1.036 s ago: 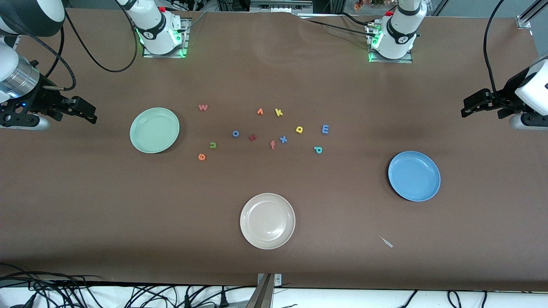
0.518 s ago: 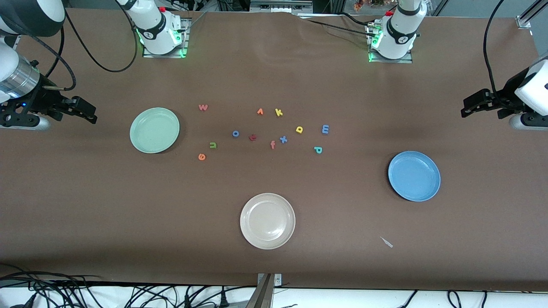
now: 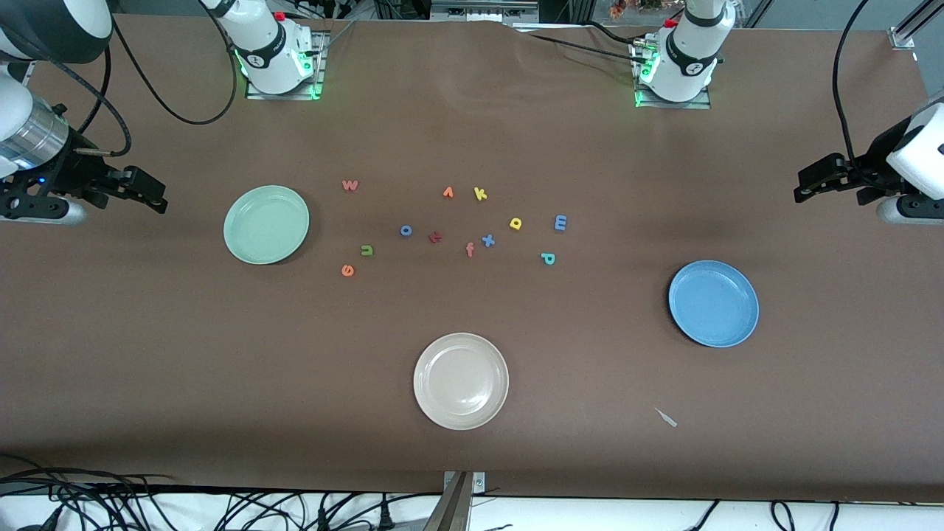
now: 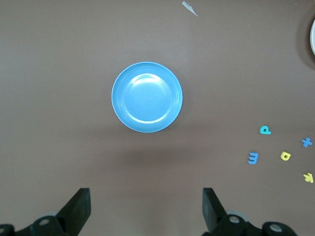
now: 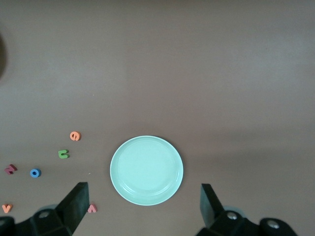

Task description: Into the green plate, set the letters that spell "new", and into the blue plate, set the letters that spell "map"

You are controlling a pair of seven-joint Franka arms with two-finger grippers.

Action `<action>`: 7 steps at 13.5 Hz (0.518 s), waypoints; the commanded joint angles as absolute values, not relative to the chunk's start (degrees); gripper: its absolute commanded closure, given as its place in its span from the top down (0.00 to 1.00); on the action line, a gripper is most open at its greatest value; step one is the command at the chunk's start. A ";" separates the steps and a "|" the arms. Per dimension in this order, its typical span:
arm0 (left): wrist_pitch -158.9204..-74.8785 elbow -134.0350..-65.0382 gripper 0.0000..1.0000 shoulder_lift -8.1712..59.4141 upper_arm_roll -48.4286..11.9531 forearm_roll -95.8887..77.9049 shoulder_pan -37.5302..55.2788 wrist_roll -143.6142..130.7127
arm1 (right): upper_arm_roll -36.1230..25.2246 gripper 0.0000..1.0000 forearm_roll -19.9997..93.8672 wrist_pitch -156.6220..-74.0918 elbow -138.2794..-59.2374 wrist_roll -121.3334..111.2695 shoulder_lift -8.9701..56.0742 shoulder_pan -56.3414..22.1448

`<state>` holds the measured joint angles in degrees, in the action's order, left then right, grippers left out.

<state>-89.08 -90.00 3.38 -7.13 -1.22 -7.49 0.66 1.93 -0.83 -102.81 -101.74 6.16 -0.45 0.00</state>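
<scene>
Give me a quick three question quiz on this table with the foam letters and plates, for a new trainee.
1. True or false: the green plate already holds a letter.
2. Which sits nearer the front camera, the teal p or the blue m?
3. Is the left gripper open, and is the right gripper?

Key: 1. False, it holds nothing. 2. The teal p. 3. Both open and holding nothing.
</scene>
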 commanded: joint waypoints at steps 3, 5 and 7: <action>-89.82 -90.53 1.00 3.34 -7.47 0.70 -7.65 1.32 | 1.67 1.00 -0.53 -102.83 -102.48 6.59 -1.14 -0.35; -89.82 -90.44 1.00 3.34 -7.47 0.79 -7.65 1.32 | 1.76 1.00 -0.53 -102.74 -102.57 6.59 -1.14 -0.35; -89.82 -90.27 1.00 3.43 -7.47 0.70 -7.65 1.32 | 1.76 1.00 -0.53 -102.66 -102.57 6.59 -1.14 -0.26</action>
